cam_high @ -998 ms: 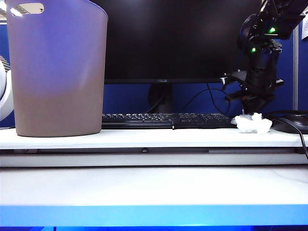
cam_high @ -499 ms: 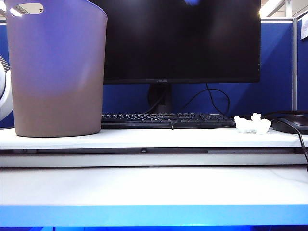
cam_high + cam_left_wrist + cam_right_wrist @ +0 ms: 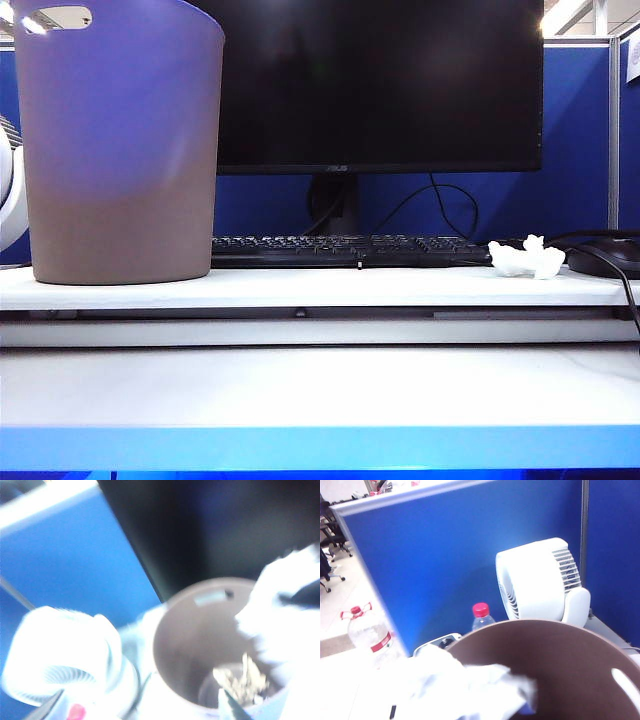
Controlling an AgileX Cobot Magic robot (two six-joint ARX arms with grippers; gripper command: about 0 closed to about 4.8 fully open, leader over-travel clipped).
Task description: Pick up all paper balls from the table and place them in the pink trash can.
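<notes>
The pink trash can (image 3: 120, 150) stands at the left of the white table (image 3: 320, 390). One white paper ball (image 3: 527, 259) lies to the right of the keyboard. Neither arm shows in the exterior view. My left gripper (image 3: 142, 711) hangs open above the bin (image 3: 195, 630), fingertips (image 3: 50, 707) wide apart, nothing between them. Crumpled paper (image 3: 241, 680) lies on the bin's bottom. In the right wrist view another white paper ball (image 3: 465, 685) fills the jaw area just over the bin's rim (image 3: 530, 625). It hides my right gripper's fingers.
A black monitor (image 3: 380, 85), keyboard (image 3: 350, 250) and mouse (image 3: 608, 256) with its cable sit on the raised shelf. Behind the bin stand a white fan (image 3: 540, 585) and a red-capped bottle (image 3: 482, 616), against a blue partition (image 3: 445, 555); another such bottle stands beyond the partition's edge.
The right arm, which stood over the paper by the keyboard a second ago, has left the exterior view. A smaller white wad remains there.
</notes>
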